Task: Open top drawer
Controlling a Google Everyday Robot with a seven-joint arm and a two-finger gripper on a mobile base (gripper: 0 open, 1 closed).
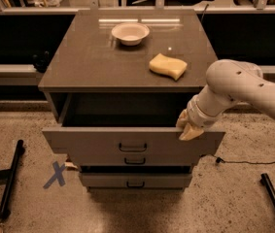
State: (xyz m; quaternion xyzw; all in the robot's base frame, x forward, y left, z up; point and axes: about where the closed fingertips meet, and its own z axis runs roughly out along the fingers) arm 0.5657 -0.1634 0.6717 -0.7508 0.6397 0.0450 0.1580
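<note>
You see a grey-brown top drawer (132,137) with a dark loop handle (132,147), a cream-tan gripper (190,128) at its upper right edge on a white arm (244,89), a white bowl (130,33) and yellow sponge (168,66) on the grey-brown cabinet top (98,62), and a blue X (55,174) on the speckled beige floor (234,198) at lower left.
</note>
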